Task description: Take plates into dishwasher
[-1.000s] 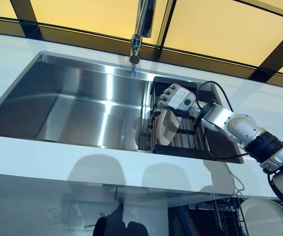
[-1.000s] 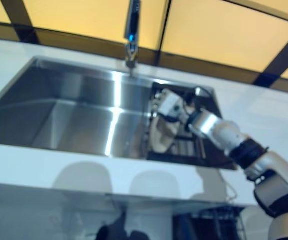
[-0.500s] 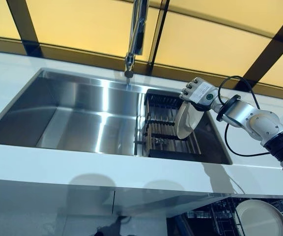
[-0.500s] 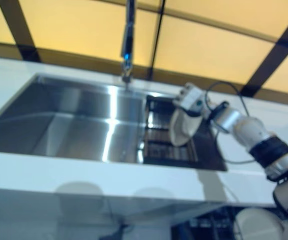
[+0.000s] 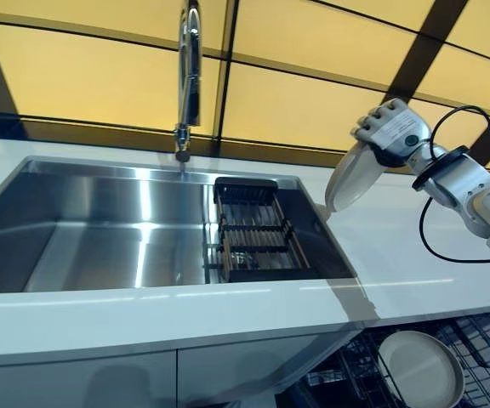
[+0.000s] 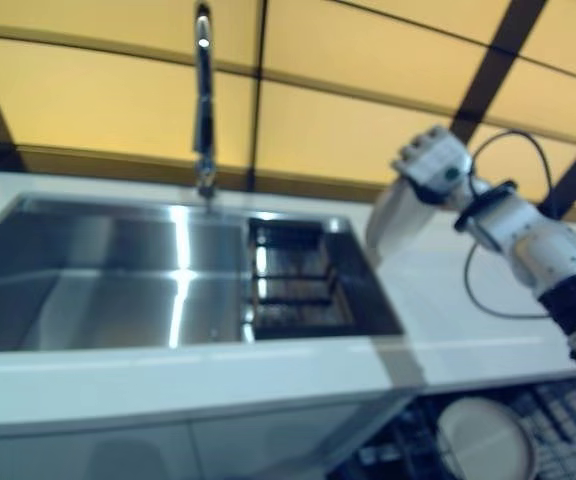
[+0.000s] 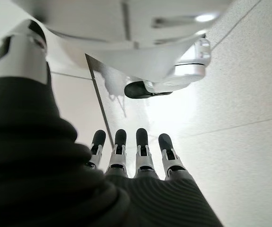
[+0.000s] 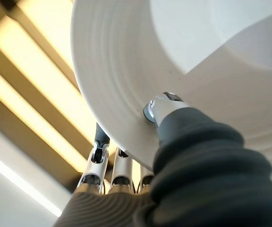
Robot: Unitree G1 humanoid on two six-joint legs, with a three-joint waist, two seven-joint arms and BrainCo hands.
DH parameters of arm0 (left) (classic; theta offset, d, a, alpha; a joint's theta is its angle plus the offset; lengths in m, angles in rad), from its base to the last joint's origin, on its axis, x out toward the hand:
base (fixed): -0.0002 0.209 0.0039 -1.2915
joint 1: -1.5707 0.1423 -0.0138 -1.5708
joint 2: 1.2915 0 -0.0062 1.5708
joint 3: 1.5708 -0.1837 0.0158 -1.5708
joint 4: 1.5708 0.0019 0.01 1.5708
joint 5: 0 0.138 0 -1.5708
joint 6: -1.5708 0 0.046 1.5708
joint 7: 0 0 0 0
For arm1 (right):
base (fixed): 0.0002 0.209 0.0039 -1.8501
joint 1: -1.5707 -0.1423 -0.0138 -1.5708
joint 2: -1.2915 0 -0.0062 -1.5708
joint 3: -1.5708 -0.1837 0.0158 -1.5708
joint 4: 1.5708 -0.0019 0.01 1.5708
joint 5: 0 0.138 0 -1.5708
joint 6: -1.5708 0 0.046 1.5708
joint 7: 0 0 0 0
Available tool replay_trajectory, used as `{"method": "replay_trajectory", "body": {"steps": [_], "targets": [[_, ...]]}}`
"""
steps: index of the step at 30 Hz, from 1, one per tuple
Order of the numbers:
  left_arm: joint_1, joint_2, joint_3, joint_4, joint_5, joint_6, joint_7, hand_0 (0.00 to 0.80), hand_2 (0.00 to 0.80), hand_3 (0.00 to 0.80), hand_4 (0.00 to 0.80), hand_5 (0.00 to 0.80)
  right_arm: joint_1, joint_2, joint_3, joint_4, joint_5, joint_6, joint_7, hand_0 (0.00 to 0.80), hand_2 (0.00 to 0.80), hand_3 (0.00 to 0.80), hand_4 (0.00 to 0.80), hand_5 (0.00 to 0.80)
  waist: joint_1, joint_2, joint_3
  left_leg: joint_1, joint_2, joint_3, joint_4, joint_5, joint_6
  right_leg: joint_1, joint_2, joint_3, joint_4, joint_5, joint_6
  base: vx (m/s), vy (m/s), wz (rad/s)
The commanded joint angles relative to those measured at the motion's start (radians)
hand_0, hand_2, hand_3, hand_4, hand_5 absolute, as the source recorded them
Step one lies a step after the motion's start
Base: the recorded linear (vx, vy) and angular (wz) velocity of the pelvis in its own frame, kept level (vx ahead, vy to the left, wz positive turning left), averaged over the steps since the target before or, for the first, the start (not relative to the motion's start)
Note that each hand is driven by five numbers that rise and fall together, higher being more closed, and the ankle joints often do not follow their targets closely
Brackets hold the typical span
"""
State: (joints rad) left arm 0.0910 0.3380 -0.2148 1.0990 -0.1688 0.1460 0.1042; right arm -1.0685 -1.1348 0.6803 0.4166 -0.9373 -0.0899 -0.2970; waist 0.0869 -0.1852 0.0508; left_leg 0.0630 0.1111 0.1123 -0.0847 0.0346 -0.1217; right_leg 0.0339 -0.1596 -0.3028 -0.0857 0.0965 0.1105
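Note:
My right hand holds a white plate by its upper rim, in the air over the white counter just right of the sink. In the right wrist view the plate fills the picture, with the thumb pressed on its face and the fingers curled behind its edge. A second white plate stands in the open dishwasher rack at the lower right. My left hand shows only in its own wrist view, fingers straight, holding nothing.
A steel sink is set in the white counter, with a dark dish rack in its right end. A tall faucet rises behind it. Yellow panels with dark frames line the wall.
My right hand has lifted the plate out of the sink's dish rack and carried it up and to the right, over the counter. The camera has also shifted.

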Motion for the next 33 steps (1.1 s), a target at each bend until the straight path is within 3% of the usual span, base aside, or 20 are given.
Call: {"method": "replay_trajectory", "body": {"steps": [1,10,11,13,14,22,28,33], "targets": [[-0.054,-0.016,-0.055,0.067,0.026,0.003,-0.013,0.000,0.000,0.000,0.000,0.000,-0.032,-0.100,-0.056,0.059,0.087,0.138,-0.034,0.800,0.800,0.800,0.800,0.800,0.000,0.021,-0.005,0.023,-0.028,0.040,-0.003,-0.042,0.059,0.059,0.004,0.012,-0.002,-0.025,0.059,-0.003,-0.001,-0.09],[-0.073,-0.008,-0.062,0.075,0.038,-0.001,-0.028,0.000,0.000,0.000,0.000,0.000,0.136,-0.192,-0.192,0.110,0.158,0.256,-0.046,0.800,0.800,0.800,0.800,0.800,-0.062,0.037,-0.010,0.051,-0.013,0.096,-0.002,-0.051,0.060,0.042,0.006,0.065,-0.002,-0.013,0.071,-0.010,-0.011,-0.21],[-0.082,-0.010,-0.061,0.076,0.032,0.002,-0.030,0.000,0.000,0.000,0.000,0.000,0.192,-0.211,-0.237,0.131,0.174,0.308,-0.044,0.800,0.800,0.800,0.800,0.800,-0.084,0.044,-0.011,0.054,-0.011,0.107,0.000,-0.052,0.060,0.036,0.008,0.080,-0.001,-0.010,0.073,-0.026,-0.007,-0.19],[-0.085,-0.008,-0.064,0.076,0.029,0.004,-0.030,0.000,0.000,0.000,0.000,0.000,0.236,-0.217,-0.271,0.137,0.193,0.338,-0.045,0.800,0.800,0.800,0.800,0.800,-0.089,0.045,-0.011,0.055,-0.010,0.113,0.001,-0.053,0.060,0.033,0.009,0.086,-0.001,-0.009,0.073,-0.029,-0.005,-0.16],[-0.091,-0.012,-0.062,0.078,0.025,0.004,-0.032,0.000,0.000,0.000,0.000,0.000,0.294,-0.222,-0.318,0.158,0.250,0.384,-0.060,0.800,0.800,0.800,0.800,0.800,-0.107,0.050,-0.010,0.057,-0.007,0.122,0.002,-0.055,0.059,0.027,0.010,0.096,-0.001,-0.008,0.074,-0.029,-0.004,-0.21],[-0.108,-0.013,-0.067,0.087,0.019,0.001,-0.036,0.000,0.000,0.000,0.000,0.000,0.508,-0.185,-0.493,0.247,0.398,0.486,-0.028,0.800,0.800,0.800,0.800,0.800,-0.139,0.063,-0.001,0.062,0.000,0.148,0.006,-0.054,0.057,0.010,0.010,0.127,-0.001,0.000,0.073,-0.008,0.000,-0.18],[-0.130,-0.018,-0.059,0.101,0.019,0.011,-0.045,0.000,0.000,0.000,0.000,0.000,0.599,-0.114,-0.577,0.313,0.543,0.489,0.018,0.800,0.800,0.800,0.800,0.800,-0.157,0.073,0.008,0.059,0.004,0.161,0.005,-0.050,0.053,-0.003,0.008,0.149,-0.001,0.005,0.070,-0.004,0.003,-0.09],[-0.130,-0.028,-0.051,0.109,0.033,0.005,-0.047,0.000,0.000,0.000,0.000,0.000,0.614,-0.020,-0.637,0.341,0.750,0.485,0.111,0.800,0.800,0.800,0.800,0.800,-0.162,0.084,0.018,0.061,0.005,0.161,0.003,-0.048,0.049,-0.008,0.006,0.162,-0.002,0.007,0.067,0.015,0.000,-0.10]]}}
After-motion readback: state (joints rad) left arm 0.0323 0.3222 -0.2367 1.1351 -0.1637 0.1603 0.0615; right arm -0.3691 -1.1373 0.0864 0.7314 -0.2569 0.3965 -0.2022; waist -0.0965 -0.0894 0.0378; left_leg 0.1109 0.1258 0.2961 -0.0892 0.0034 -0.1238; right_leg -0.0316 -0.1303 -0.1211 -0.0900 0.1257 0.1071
